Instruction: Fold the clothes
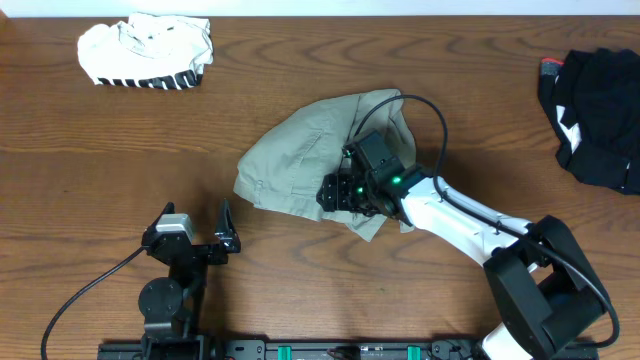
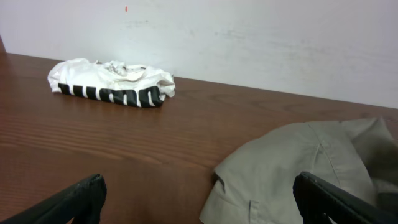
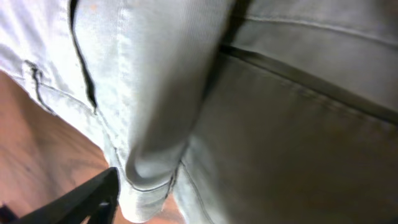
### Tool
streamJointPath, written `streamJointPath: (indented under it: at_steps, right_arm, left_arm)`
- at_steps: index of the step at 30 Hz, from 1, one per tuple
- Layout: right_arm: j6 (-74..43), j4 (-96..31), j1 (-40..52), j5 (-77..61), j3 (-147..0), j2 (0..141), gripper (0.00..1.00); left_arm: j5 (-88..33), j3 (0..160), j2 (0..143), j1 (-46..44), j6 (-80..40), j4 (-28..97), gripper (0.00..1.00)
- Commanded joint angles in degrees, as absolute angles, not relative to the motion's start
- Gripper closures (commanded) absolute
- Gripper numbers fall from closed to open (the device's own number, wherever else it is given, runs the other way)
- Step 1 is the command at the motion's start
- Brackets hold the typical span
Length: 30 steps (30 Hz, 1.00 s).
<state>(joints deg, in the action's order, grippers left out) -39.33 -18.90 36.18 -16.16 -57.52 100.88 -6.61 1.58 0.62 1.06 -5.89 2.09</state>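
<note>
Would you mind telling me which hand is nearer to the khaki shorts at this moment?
The right. The right hand is right at the khaki shorts, over their near edge. The left hand sits apart from them, off to their left.

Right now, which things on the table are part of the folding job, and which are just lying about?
Part of the job:
khaki shorts, middle, right gripper over them
white striped garment, bundled, far left
black garment, far right

Not the job:
table
black cable, near the front edge
</note>
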Motion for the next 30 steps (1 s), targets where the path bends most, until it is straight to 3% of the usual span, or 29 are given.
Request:
streamJointPath:
  at_steps: [1, 5, 9, 12, 14, 24, 30]
  right_arm:
    - [-40.7, -18.6, 38.3, -12.6, -57.3, 101.4, 0.30]
    - [-41.6, -16.8, 40.4, -10.1, -57.3, 101.4, 0.31]
    - [-42.1, -14.9, 42.3, -7.4, -57.3, 101.4, 0.25]
    - [-43.1, -14.6, 43.2, -5.1, -57.3, 101.4, 0.30]
    - [-43.1, -14.3, 43.4, -4.4, -57.3, 101.4, 0.46]
    - [-41.3, -14.6, 43.2, -4.3, -57.3, 101.2, 0.84]
    - [-39.0, -18.2, 41.1, -4.0, -57.4, 97.0, 0.94]
  left_arm:
    - [-6.8, 0.2, 0.2, 0.9, -5.1, 3.4, 0.02]
    - [-6.8, 0.2, 0.2, 0.9, -5.1, 3.4, 0.02]
    - [-6.8, 0.2, 0.2, 0.9, -5.1, 3.4, 0.02]
    - [-6.8, 0.2, 0.2, 0.9, -5.1, 3.4, 0.02]
    - [-6.8, 0.2, 0.2, 0.9, -5.1, 3.4, 0.02]
    - [-6.8, 0.2, 0.2, 0.9, -5.1, 3.4, 0.02]
    - [-6.8, 0.2, 0.2, 0.9, -5.1, 3.4, 0.02]
